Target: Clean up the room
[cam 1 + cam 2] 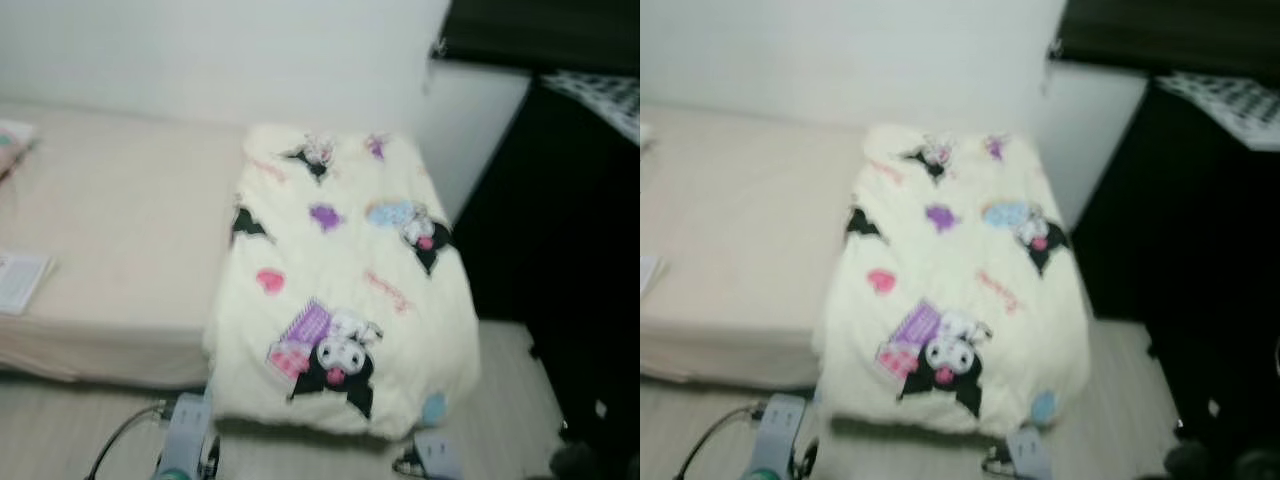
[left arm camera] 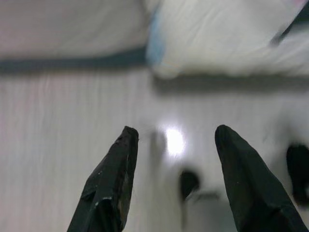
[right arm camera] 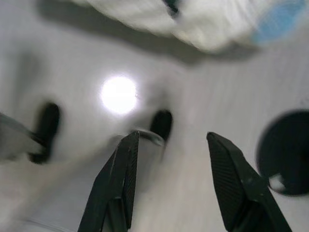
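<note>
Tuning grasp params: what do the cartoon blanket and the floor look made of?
Cartoon blanket: looks like soft, puffy matte fabric, probably quilted or fleece; rounded folds, printed characters. Floor: pale wood-look planks, likely laminate; faint seams, and a glossy light reflection in the wrist views.

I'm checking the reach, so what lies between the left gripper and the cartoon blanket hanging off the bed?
Bare pale floor. In the left wrist view, the open left gripper points across it toward the blanket, with nothing between.

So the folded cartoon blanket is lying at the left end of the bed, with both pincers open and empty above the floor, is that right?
Not quite: the blanket lies at the right end of the bed, as the left eye view shows. The rest holds: the left pincer and right pincer are open and empty above the floor.
</note>
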You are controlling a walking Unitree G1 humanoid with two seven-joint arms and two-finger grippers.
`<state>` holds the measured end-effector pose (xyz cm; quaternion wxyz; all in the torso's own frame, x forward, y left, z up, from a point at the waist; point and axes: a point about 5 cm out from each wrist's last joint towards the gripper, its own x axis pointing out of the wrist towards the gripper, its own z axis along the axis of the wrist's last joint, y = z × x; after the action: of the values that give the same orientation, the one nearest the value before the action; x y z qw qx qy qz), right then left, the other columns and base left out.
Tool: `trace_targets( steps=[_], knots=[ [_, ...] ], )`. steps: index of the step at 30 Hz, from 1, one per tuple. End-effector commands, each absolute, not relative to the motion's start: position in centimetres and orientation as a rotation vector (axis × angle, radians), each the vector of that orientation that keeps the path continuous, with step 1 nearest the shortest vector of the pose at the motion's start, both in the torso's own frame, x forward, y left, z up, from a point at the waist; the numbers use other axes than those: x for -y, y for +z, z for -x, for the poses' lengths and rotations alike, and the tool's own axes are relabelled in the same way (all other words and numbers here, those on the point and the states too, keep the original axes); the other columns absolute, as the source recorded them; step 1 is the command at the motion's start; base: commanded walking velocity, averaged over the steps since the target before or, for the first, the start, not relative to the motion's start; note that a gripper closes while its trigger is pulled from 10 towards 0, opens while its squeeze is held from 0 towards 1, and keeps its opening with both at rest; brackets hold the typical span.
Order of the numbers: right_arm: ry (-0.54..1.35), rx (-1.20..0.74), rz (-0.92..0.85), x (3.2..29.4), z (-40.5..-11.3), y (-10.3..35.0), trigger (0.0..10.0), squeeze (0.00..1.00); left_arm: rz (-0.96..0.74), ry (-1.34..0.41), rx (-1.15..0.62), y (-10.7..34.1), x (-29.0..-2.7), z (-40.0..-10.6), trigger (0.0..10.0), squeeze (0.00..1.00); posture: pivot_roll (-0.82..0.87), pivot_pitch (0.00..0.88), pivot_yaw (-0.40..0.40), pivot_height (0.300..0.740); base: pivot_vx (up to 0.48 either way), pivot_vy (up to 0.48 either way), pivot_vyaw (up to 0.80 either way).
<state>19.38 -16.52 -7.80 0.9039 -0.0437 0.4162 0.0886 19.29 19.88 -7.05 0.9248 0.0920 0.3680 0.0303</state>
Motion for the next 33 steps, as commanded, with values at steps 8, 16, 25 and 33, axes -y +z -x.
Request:
trace_targets(
  steps=[8, 16, 25, 33],
  knots=[
    [0.153, -0.892, 0.107, 17.96, -18.35, -8.20, 10.0, 0.00, -0.184, 0.032, -0.772, -7.34, -19.01, -19.11, 10.0, 0.00, 0.05, 0.000, -0.065, 0.740, 0.000, 0.000, 0.00],
    [0.157, -0.868, 0.102, 17.79, -18.59, -8.04, 10.0, 0.00, -0.189, 0.029, -0.771, -7.34, -19.07, -19.06, 10.0, 0.00, 0.05, 0.000, -0.061, 0.740, 0.000, 0.000, 0.00],
    [0.173, -0.898, 0.124, 17.19, -18.32, -8.31, 10.0, 0.00, -0.199, 0.025, -0.773, -7.34, -19.15, -19.04, 10.0, 0.00, 0.05, 0.000, -0.058, 0.740, 0.000, 0.000, 0.40],
    [0.151, -0.863, 0.083, 17.97, -18.96, -7.85, 10.0, 0.00, -0.205, 0.030, -0.768, -7.27, -19.30, -19.11, 10.0, 0.00, 0.05, 0.000, -0.054, 0.740, 0.000, 0.000, 0.76]
  ],
)
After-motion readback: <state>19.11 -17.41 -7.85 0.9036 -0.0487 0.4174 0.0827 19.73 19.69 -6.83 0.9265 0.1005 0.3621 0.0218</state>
